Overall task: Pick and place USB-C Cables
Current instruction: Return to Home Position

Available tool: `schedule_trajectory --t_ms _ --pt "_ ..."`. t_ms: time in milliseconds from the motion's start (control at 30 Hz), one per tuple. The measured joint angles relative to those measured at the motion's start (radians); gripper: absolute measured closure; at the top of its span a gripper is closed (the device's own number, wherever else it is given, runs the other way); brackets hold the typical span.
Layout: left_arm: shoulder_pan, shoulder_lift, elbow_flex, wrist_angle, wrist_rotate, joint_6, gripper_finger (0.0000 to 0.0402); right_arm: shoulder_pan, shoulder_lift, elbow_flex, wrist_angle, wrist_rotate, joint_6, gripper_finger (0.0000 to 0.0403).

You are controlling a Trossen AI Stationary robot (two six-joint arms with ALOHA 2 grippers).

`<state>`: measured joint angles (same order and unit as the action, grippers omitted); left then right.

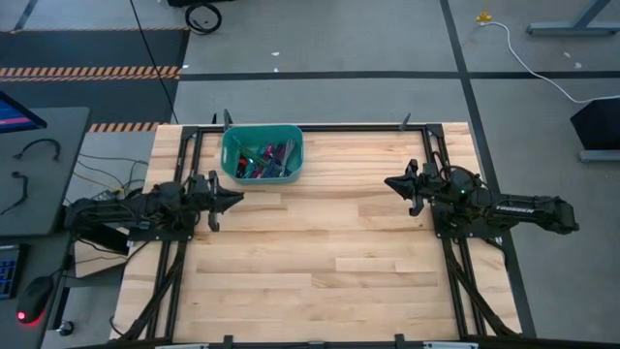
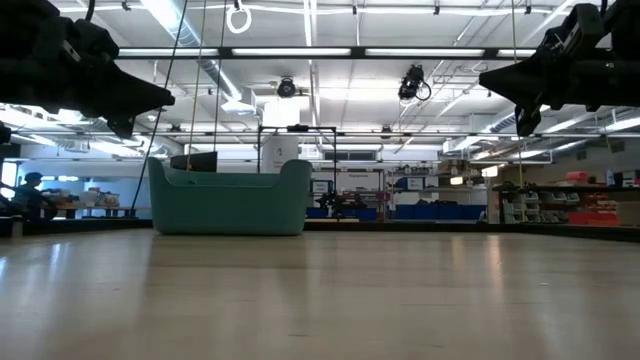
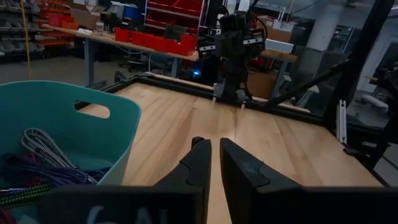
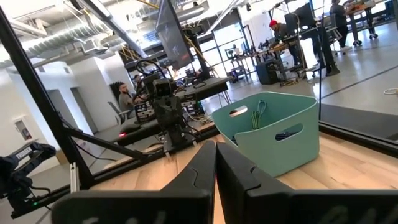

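USB-C cables (image 1: 263,160) heaped in the teal bin (image 1: 262,128), two arms facing each other above the wood.
The bin sits at the far edge of the pale plank table (image 1: 320,262). The left gripper (image 1: 238,199) hovers just beside it and the right gripper (image 1: 389,182) is well apart opposite, both with jaws together. Around the table are a grey floor (image 1: 339,97), strip lights (image 2: 330,52), red storage bins (image 3: 155,42) and a seated person (image 4: 127,94).
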<state>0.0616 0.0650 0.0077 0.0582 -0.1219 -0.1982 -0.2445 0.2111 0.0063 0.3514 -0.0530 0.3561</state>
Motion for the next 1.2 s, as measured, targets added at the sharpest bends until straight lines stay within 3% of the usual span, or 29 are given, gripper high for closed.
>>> schedule_trajectory --t_ms 167,367,500,833,1100,1200 --pt "0.000 0.000 0.000 0.001 0.000 0.000 0.0367 0.018 -0.007 0.000 -0.008 0.009 0.000 0.0386" --pt "0.000 0.000 0.000 0.002 0.002 0.000 0.0371 0.063 -0.105 0.000 -0.024 -0.010 0.000 0.0386" --pt "0.000 0.000 -0.001 0.003 0.003 0.001 0.0365 0.096 -0.208 0.000 -0.059 -0.063 -0.109 0.0386" --pt "0.000 0.000 -0.001 0.005 0.003 0.000 0.0369 0.290 -0.201 0.001 -0.068 -0.022 -0.414 0.0386" --pt "0.000 0.000 -0.001 0.005 0.003 0.000 0.0372 0.311 -0.197 0.001 0.013 -0.019 -0.404 0.0386" --pt "0.000 0.000 -0.001 0.005 0.003 0.001 0.0367 0.310 -0.197 0.000 0.036 0.003 -0.320 0.0386"
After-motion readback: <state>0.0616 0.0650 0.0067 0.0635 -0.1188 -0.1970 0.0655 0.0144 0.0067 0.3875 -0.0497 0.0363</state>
